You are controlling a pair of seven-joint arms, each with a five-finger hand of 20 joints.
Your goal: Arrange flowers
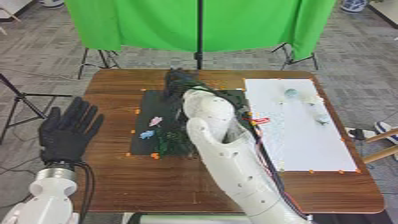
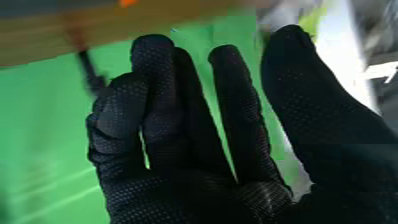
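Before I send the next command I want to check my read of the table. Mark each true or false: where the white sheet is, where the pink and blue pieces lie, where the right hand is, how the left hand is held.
1. The white sheet lies to the right of the dark mat. True.
2. The pink piece is on the dark mat. True.
3. The blue piece is on the white sheet. False: it is on the dark mat, near the pink piece.
4. The right hand is at the mat's far side. True.
5. The left hand is clenched. False: its fingers are straight.
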